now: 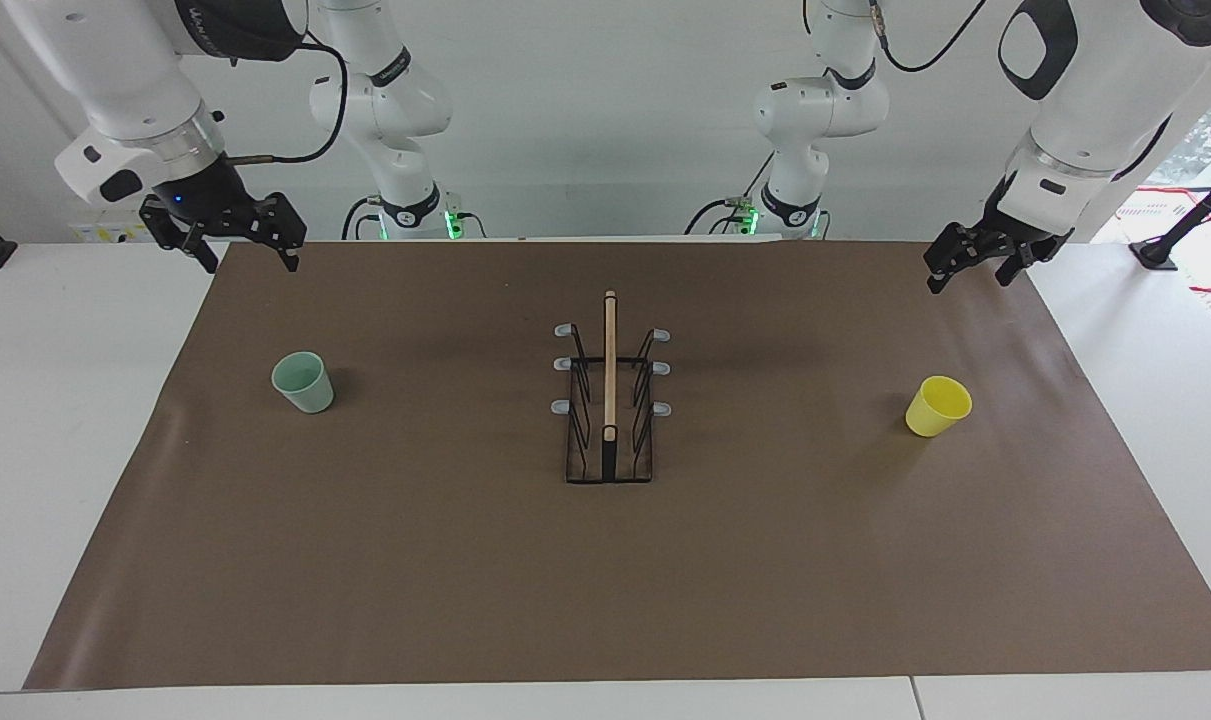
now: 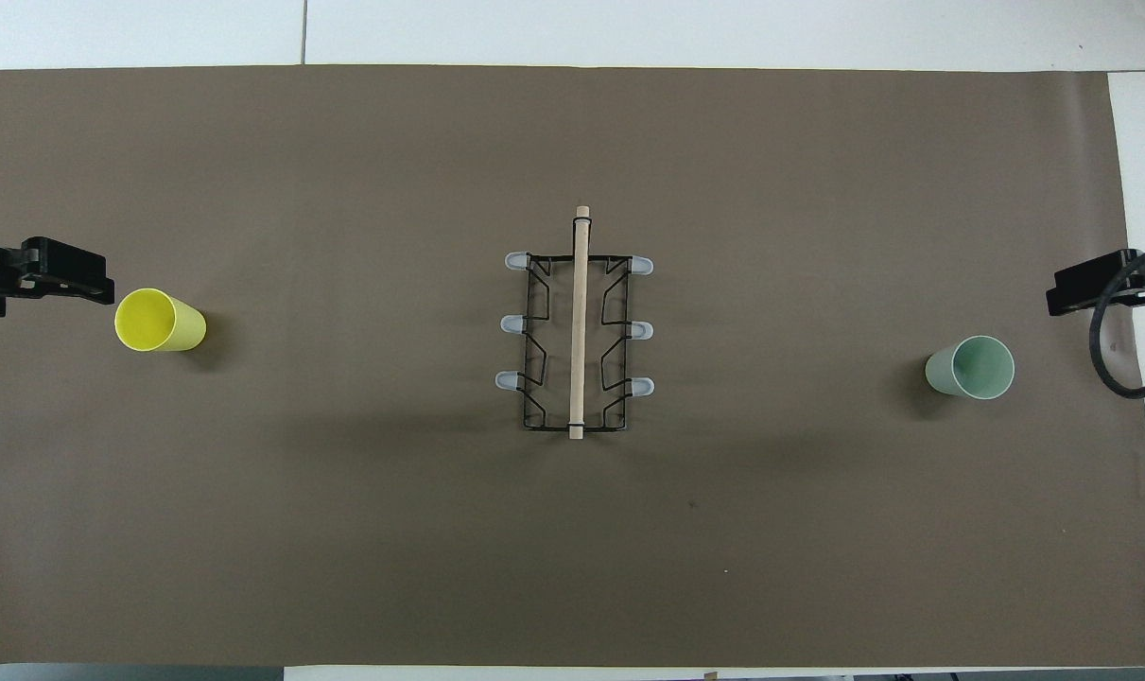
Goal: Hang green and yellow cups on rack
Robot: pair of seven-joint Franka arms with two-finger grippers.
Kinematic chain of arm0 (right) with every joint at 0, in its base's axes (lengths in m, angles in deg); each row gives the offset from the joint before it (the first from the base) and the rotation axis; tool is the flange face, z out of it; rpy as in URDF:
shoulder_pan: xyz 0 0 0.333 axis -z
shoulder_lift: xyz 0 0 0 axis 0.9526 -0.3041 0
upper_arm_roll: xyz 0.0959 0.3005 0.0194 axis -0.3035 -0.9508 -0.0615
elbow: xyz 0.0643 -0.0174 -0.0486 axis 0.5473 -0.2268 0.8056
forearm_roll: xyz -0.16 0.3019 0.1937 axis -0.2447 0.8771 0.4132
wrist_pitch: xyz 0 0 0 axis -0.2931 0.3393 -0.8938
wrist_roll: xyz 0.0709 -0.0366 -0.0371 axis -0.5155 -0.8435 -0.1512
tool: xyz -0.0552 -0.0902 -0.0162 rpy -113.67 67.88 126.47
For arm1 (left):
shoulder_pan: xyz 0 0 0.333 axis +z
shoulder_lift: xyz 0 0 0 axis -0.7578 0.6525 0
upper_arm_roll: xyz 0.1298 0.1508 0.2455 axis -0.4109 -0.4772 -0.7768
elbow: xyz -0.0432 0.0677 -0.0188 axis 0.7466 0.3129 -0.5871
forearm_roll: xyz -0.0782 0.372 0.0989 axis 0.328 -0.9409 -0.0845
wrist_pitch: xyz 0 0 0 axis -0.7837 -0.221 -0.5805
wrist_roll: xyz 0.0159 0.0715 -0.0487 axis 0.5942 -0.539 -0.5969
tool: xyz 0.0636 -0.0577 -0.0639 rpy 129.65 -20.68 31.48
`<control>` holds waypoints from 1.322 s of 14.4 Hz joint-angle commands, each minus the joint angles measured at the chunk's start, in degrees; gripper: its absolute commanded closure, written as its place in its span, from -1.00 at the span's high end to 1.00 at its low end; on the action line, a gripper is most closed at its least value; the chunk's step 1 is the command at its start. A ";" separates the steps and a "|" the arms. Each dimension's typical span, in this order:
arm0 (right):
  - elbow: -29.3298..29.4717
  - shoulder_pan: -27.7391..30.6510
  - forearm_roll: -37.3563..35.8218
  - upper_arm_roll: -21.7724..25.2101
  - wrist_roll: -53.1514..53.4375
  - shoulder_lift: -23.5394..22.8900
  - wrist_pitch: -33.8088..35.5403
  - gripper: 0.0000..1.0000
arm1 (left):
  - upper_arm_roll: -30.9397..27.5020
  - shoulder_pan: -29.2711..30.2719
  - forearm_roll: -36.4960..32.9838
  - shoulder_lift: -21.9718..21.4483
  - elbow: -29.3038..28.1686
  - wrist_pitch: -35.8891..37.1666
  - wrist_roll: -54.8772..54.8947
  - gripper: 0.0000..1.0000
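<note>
2 cups upright, apart from the empty rack (image 1: 609,400), not yet hung
Green cup (image 1: 303,382) under spread right gripper (image 1: 245,250); yellow cup (image 1: 938,406) under spread left gripper (image 1: 975,268)

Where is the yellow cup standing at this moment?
The yellow cup stands upright on the brown mat toward the left arm's end of the table, well apart from the rack at the middle; the left gripper hangs nearby.

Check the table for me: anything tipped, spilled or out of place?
Nothing stands out. The green cup and yellow cup stand upright, mouths up, at either end; the rack stands square between them, its prongs bare.
</note>
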 commanded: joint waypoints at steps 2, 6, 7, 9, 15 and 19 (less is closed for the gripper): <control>-0.68 0.30 0.91 -0.19 -0.31 0.78 -0.61 1.00 | -0.02 0.25 0.42 -1.48 -1.36 0.45 -0.48 1.00; -0.94 0.22 0.91 -0.19 0.84 0.86 -0.43 1.00 | -0.02 0.25 0.42 -1.48 -1.36 0.45 -0.48 1.00; -1.21 0.22 0.91 -0.19 0.84 1.04 -0.08 1.00 | -0.02 0.25 0.42 -1.48 -1.36 0.45 -0.48 1.00; -1.21 0.22 0.91 -0.19 0.75 1.04 -0.08 1.00 | -0.02 0.25 0.42 -1.48 -1.36 0.45 -0.48 1.00; -2.08 0.22 0.91 -0.19 1.10 1.65 3.85 1.00 | -0.02 0.25 0.42 -1.48 -1.36 0.45 -0.48 1.00; -3.84 0.05 0.83 -0.19 -4.84 2.62 4.23 1.00 | 0.16 0.08 0.42 -1.57 -1.45 1.58 -1.00 1.00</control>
